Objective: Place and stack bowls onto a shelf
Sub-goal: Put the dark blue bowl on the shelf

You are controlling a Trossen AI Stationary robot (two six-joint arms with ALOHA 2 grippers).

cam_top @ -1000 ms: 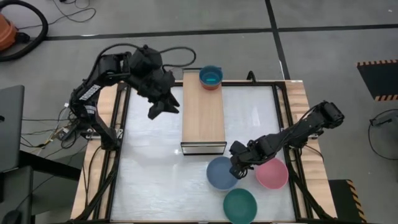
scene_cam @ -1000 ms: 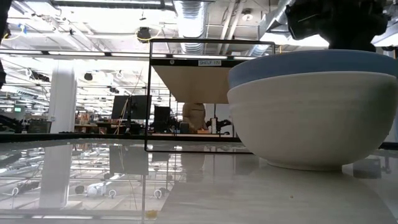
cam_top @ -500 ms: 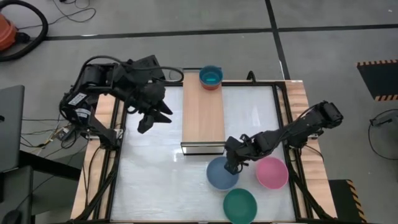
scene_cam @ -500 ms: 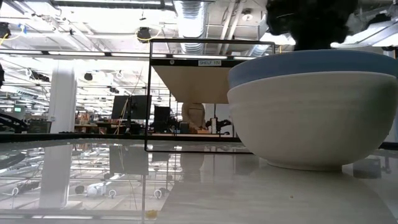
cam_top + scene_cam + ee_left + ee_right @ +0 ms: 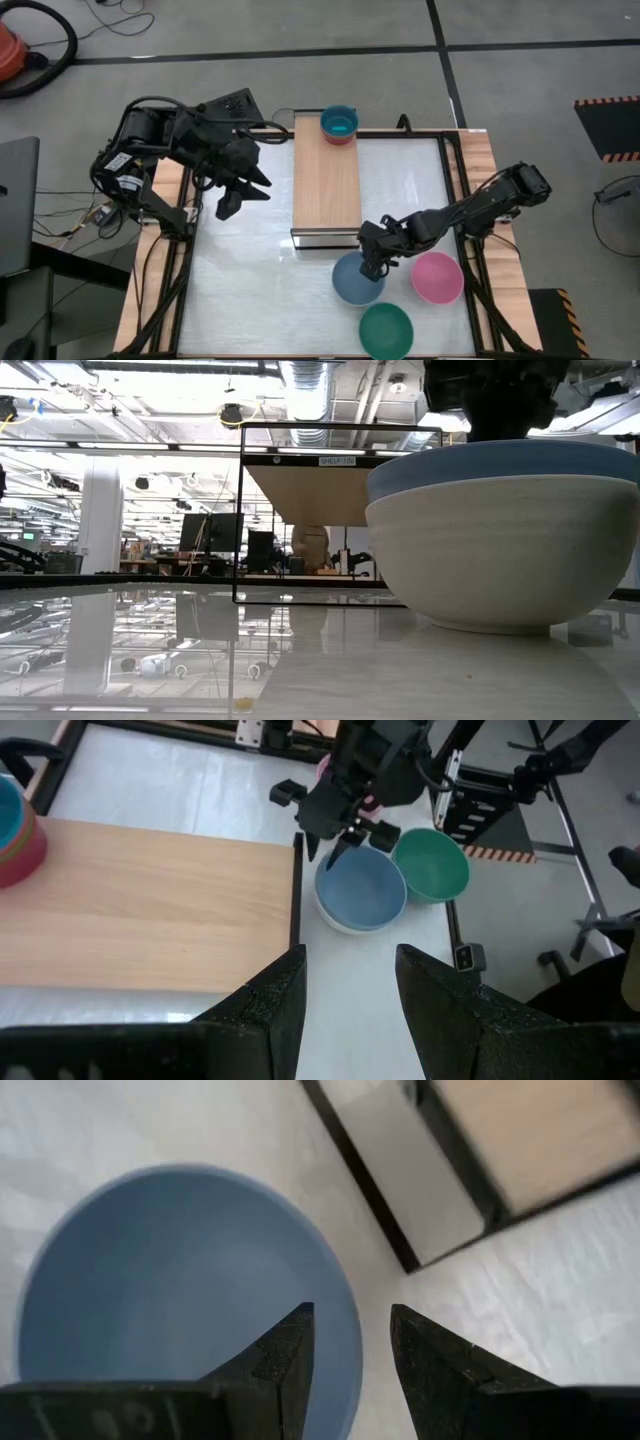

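Note:
The light-wood shelf (image 5: 327, 180) lies on the table with a stack of small bowls, cyan on top (image 5: 339, 123), on its far end. Three larger bowls stand on the table near the shelf's dark front edge: grey-blue (image 5: 352, 282), pink (image 5: 437, 278) and dark green (image 5: 386, 330). My right gripper (image 5: 372, 262) is open over the grey-blue bowl's far-right rim (image 5: 350, 1315), one finger inside and one outside; I see no touch. My left gripper (image 5: 232, 195) is open, hanging left of the shelf. In the low view the grey-blue bowl (image 5: 500, 540) fills the right side.
The table's dark frame rails (image 5: 195, 230) run along both sides. The shelf's middle and near part (image 5: 150, 900) are bare wood. The left half of the table top (image 5: 250, 290) holds no objects. Cables and a stand lie beyond the table's left edge.
My left gripper has drawn back from beside the shelf toward the table's left and near edges, staying open. My right gripper has moved a short way left, from between the grey-blue and pink bowls to over the grey-blue bowl's rim. The bowls have stayed put.

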